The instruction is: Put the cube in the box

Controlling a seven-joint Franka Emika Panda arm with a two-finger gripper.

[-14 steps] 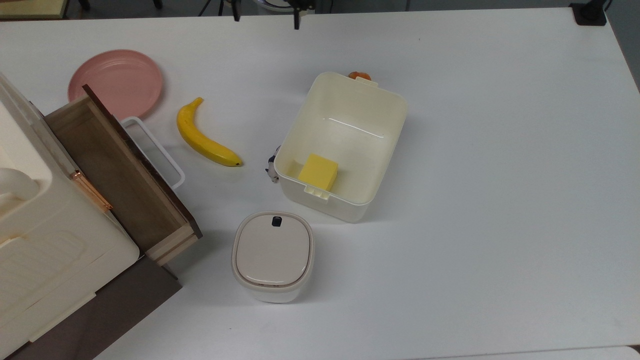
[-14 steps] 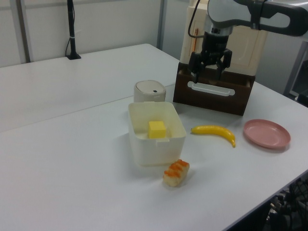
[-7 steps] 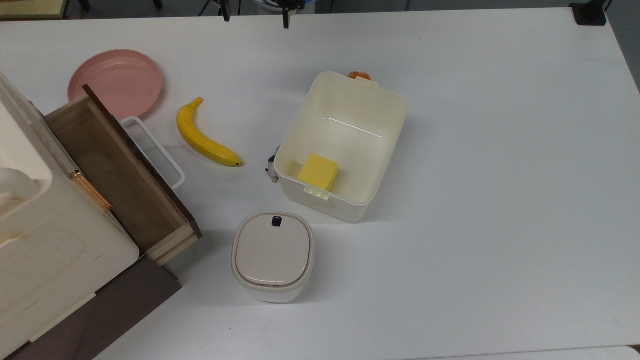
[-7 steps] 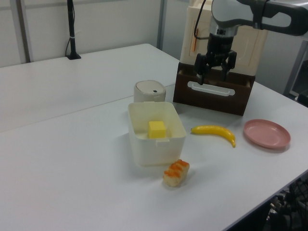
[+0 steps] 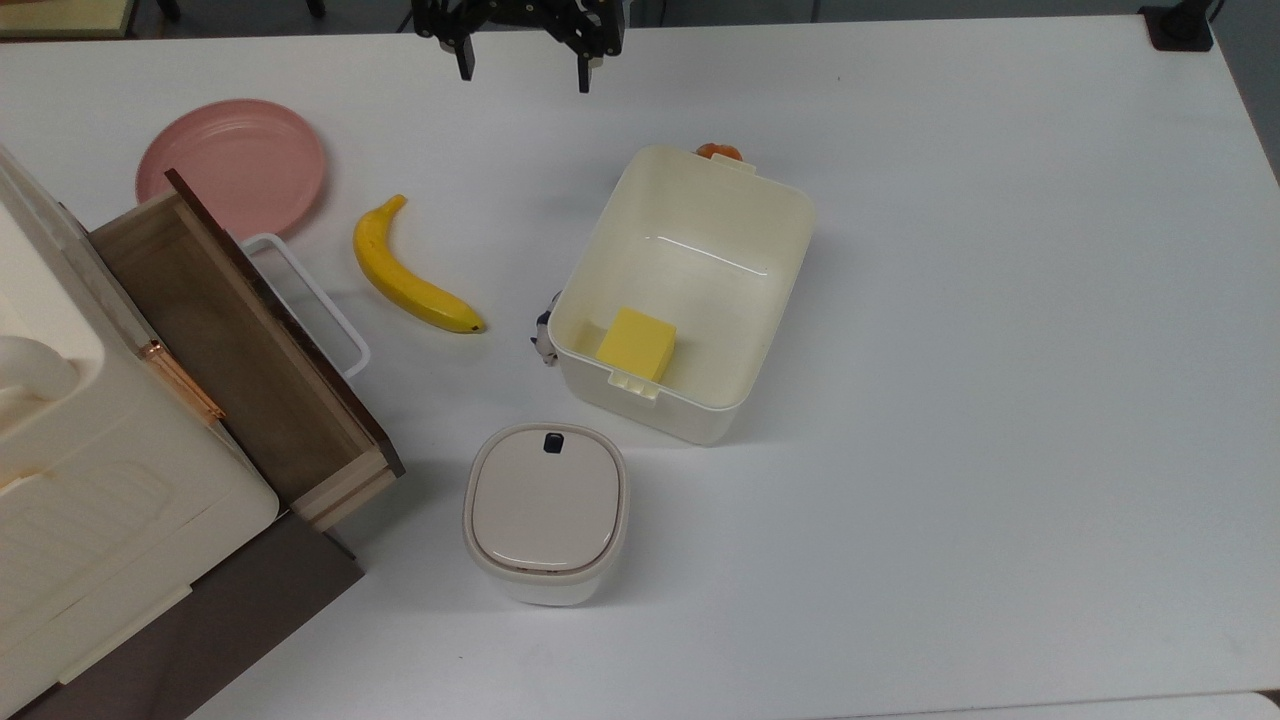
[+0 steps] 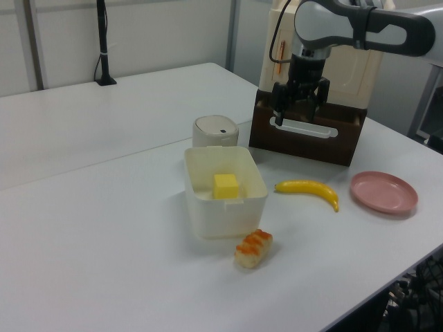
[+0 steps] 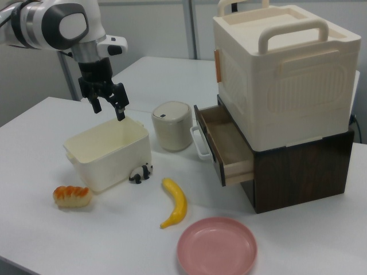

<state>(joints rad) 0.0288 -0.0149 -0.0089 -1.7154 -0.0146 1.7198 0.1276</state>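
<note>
- Top view, centre of the frame: the cube (image 5: 637, 344) sits on the floor of the box (image 5: 770, 300), in the corner by the latch tab on the box's lower short rim, one side against that wall.
- Left view, middle: the same pale-yellow cube (image 6: 225, 185) rests inside the cream box (image 6: 228, 214), toward the side facing the lidded container (image 6: 215, 130).
- Top view, upper edge left of centre: the gripper (image 5: 522, 72) hangs with its two dark fingers (image 5: 464, 62) spread wide apart and nothing between them.
- Right view, upper left: the gripper (image 7: 108, 107) hovers above the box's (image 7: 109, 154) far rim, fingers open and pointing down, clear of the box.
- Left view, upper right: the gripper (image 6: 296, 113) shows in front of the wooden drawer (image 6: 311, 135).
- Top view, left of the box: a banana (image 5: 405, 276) lies on the white table (image 5: 1000, 350), and a pink plate (image 5: 232, 165) sits further toward the upper left.
- Top view, left edge: the drawer (image 5: 240, 350) stands pulled out, white handle toward the banana.
- Right view, lower left: a small panda figure (image 7: 140, 172) stands just beside the box, and an orange-topped sushi piece (image 7: 71, 196) lies near the box's other end.
- Top view, below the box: the container (image 5: 545, 510) stands with its beige lid shut, dark button toward the box.
</note>
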